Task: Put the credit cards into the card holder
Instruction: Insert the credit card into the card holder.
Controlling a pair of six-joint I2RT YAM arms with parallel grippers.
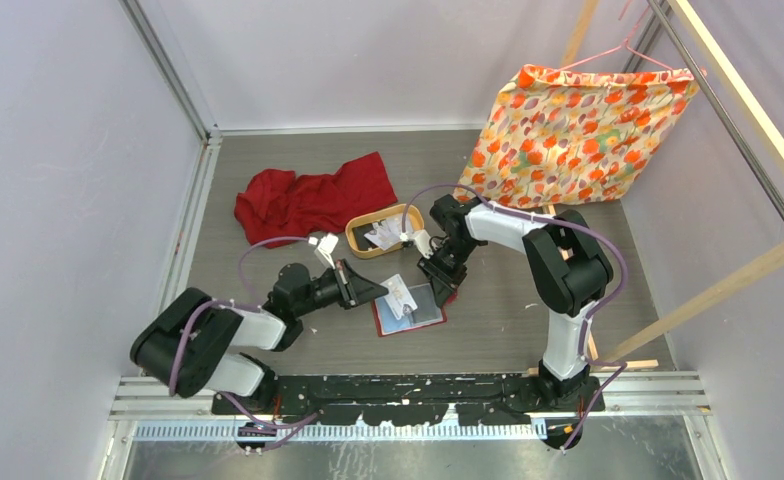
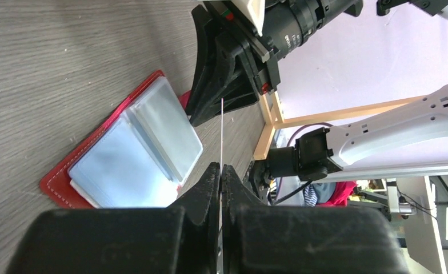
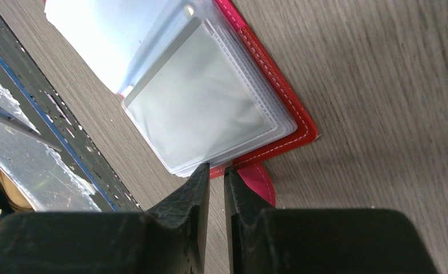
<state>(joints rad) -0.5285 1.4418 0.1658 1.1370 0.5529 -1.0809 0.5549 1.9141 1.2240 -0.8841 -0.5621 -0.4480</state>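
Note:
The red card holder point(image 1: 420, 318) lies open on the table, clear pockets up point(image 2: 136, 154) point(image 3: 210, 108). My left gripper point(image 1: 376, 290) point(image 2: 221, 166) is shut on one pale credit card point(image 1: 400, 296), held above the holder's left half and seen edge-on as a thin line point(image 2: 222, 131) in the left wrist view. My right gripper point(image 1: 437, 287) point(image 3: 216, 168) stands tip-down at the holder's right edge beside the snap tab point(image 3: 262, 185); its jaws are a narrow gap apart with nothing between them. More credit cards point(image 1: 386, 233) lie in the tray.
An oval tan wooden tray point(image 1: 358, 236) sits just behind the holder. A crumpled red cloth point(image 1: 313, 195) lies at the back left. A floral bag point(image 1: 568, 130) hangs at the back right. A wooden frame post point(image 1: 708, 295) runs along the right side.

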